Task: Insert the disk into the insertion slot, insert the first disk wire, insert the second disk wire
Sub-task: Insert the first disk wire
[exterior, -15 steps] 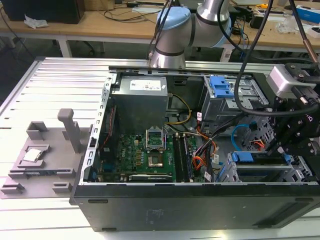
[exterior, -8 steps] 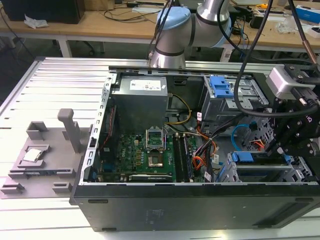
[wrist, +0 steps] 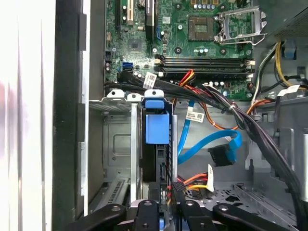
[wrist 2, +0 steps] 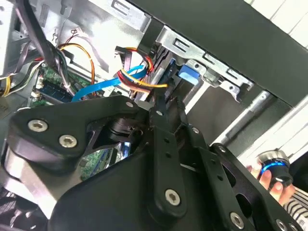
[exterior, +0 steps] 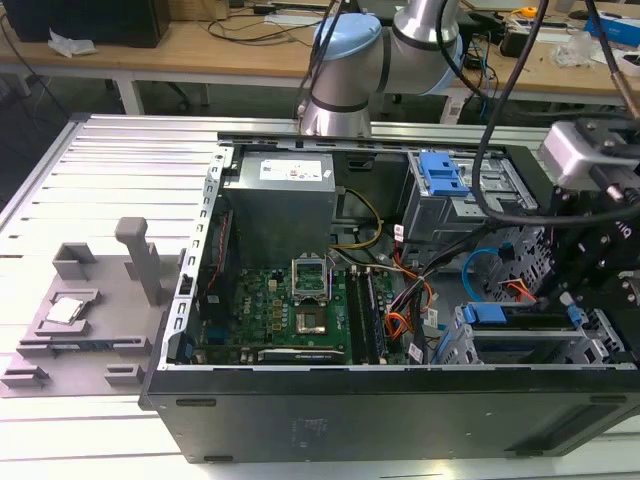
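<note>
The disk [wrist: 157, 127], in its bright blue frame, sits inside the insertion slot [wrist: 119, 102], a silver-grey cage at the case's front corner. In the exterior view the disk [exterior: 487, 314] lies low at that view's right. My gripper [wrist: 166, 195] is right behind the disk's rear edge. Its fingers [wrist 2: 162, 108] are part open near the small dark plug [wrist: 177, 186] of the first disk wire [wrist: 196, 180], the orange-red strands. The second disk wire [wrist: 211, 140], a bright blue cable, loops free beside it with its dark plug [wrist: 219, 155] hanging unattached.
The motherboard [exterior: 290, 305] covers part of the case floor. A thick black cable bundle [wrist: 240, 120] crosses above the drive cage. A grey box with a blue latch [exterior: 442, 176] stands behind. A person's hand [wrist 2: 274, 185] holds a small device outside the case.
</note>
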`<state>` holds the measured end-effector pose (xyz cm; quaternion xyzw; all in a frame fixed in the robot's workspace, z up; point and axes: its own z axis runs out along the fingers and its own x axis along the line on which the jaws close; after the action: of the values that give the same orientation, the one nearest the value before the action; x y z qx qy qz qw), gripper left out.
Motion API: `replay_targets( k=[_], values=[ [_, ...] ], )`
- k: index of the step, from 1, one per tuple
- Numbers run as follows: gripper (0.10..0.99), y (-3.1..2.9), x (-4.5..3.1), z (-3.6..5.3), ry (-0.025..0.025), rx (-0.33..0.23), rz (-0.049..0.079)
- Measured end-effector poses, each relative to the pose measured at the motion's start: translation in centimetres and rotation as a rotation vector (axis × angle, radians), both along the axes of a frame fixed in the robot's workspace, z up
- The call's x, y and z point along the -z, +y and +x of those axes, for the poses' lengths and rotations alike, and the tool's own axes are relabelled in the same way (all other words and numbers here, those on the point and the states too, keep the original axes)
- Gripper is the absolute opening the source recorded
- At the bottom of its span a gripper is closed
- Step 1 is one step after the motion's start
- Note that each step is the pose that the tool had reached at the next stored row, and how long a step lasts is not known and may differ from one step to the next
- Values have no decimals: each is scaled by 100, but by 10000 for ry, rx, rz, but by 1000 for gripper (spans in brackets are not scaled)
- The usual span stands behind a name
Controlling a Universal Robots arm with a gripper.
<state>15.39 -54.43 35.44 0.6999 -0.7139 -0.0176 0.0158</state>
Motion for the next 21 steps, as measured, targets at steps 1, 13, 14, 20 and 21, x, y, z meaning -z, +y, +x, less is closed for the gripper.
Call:
replay_targets(
  k=[1, 13, 14, 20, 21],
  values=[
    [247, 0, -69, 0, 0, 0, 0],
    [165, 25, -404, 0, 0, 0, 0],
    [106, 30, -438, 0, 0, 0, 0],
    [106, 33, -589, 0, -1, 0, 2],
    [106, 33, -589, 0, -1, 0, 2]
  ],
)
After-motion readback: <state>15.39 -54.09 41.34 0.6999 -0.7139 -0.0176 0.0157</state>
